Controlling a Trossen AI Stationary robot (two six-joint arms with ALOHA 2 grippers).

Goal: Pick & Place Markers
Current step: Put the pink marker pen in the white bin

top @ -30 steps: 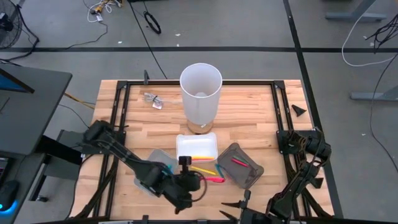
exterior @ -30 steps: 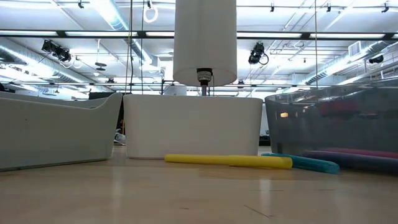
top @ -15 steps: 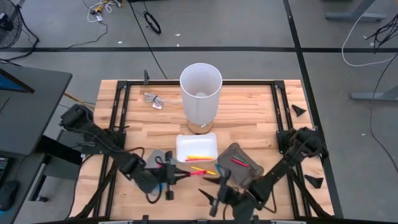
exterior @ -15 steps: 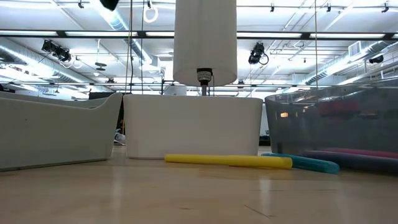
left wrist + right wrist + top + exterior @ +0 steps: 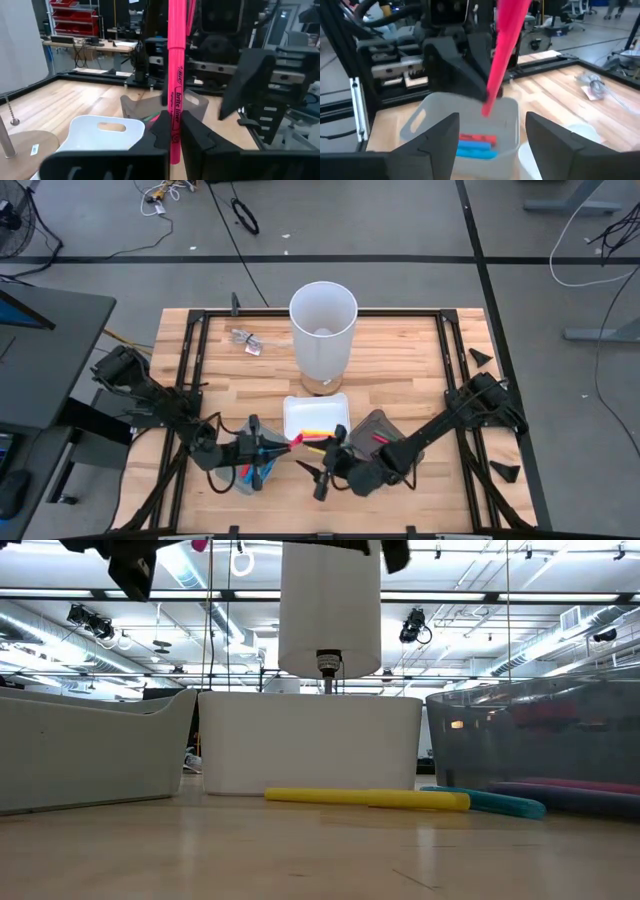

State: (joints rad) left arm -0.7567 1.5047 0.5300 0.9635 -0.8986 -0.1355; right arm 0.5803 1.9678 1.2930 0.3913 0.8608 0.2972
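Observation:
My left gripper point(image 5: 272, 448) is shut on a pink marker point(image 5: 176, 60) and hovers over the light grey tray point(image 5: 238, 478), which holds a red marker point(image 5: 476, 138) and a blue one point(image 5: 472, 148). My right gripper point(image 5: 322, 467) stands open just right of it, facing the pink marker's free end point(image 5: 488, 106) without touching it. A yellow marker point(image 5: 365, 798) and a teal one point(image 5: 495, 803) lie flat on the table in front of the white tray point(image 5: 300, 412). Another pink marker point(image 5: 384, 440) lies in the dark grey tray point(image 5: 380, 423). My left gripper pinches the pink marker's lower end point(image 5: 175, 131) between its two fingers point(image 5: 159, 134). The fingers come in level from the table's left and grip across the upright marker. The marker sticks up from the fingertips, lifted clear of trays and table.
A tall white cup point(image 5: 323, 330) stands behind the white tray at the table's middle. A small clear object point(image 5: 245, 339) lies at the far left. A black frame point(image 5: 190, 360) runs along the table's edges.
My left gripper has drawn back toward the table's left and turned from slanting down to level, taking the pink marker over the light grey tray. My right gripper has swung from the near right corner toward the left, up to the marker's free end.

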